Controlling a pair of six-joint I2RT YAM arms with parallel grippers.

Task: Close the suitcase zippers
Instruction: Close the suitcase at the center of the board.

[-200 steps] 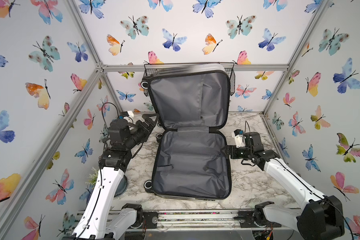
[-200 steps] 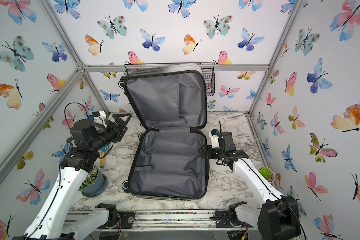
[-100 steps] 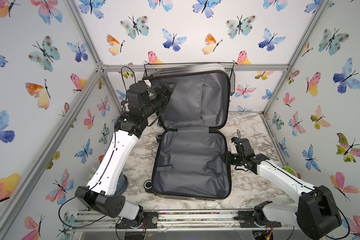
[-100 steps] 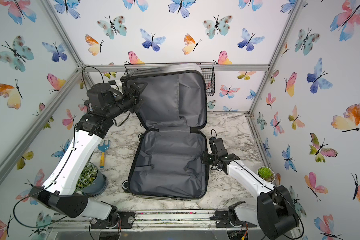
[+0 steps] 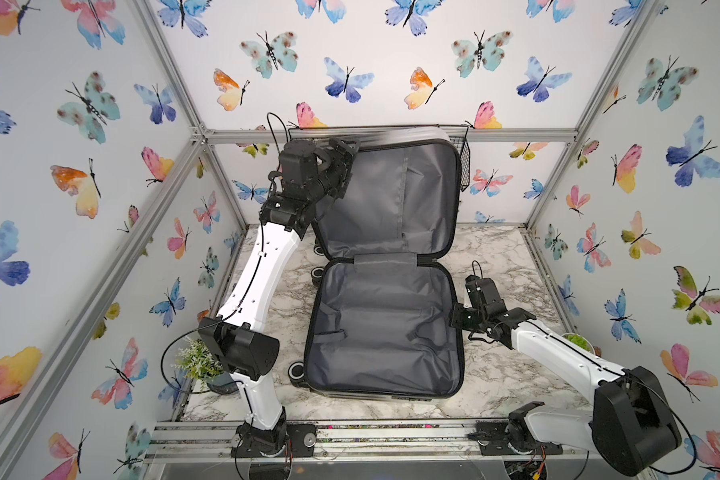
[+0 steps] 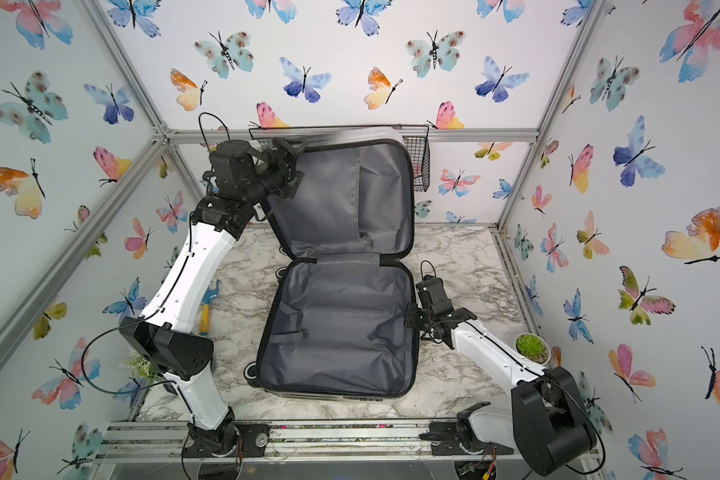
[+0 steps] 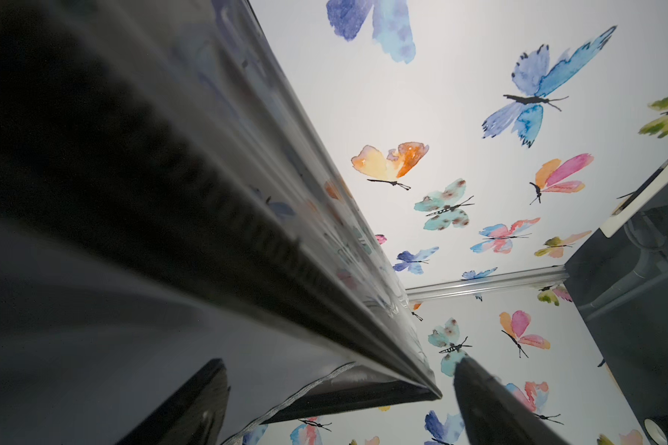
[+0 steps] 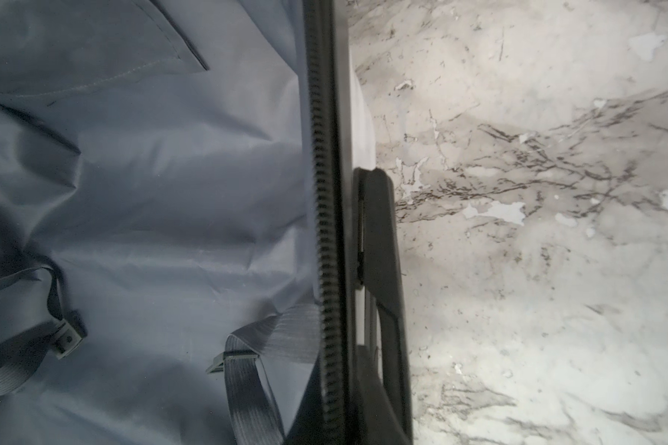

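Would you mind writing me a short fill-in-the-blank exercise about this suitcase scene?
1. The suitcase is ____, showing its grey lining.
2. The left gripper is at the top corner of the raised ____.
3. The right gripper is beside the half lying flat on the ____-patterned table.
4. The walls are printed with ____.

Missing words: open; lid; marble; butterflies.

Butterfly-print walls [image 5: 391, 45], marble-look tabletop [image 5: 495, 253], seemingly a wire basket [image 5: 464, 166] behind

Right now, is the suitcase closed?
No, in a top view the suitcase lies open on the table, its lid raised upright with the insides of both halves showing.
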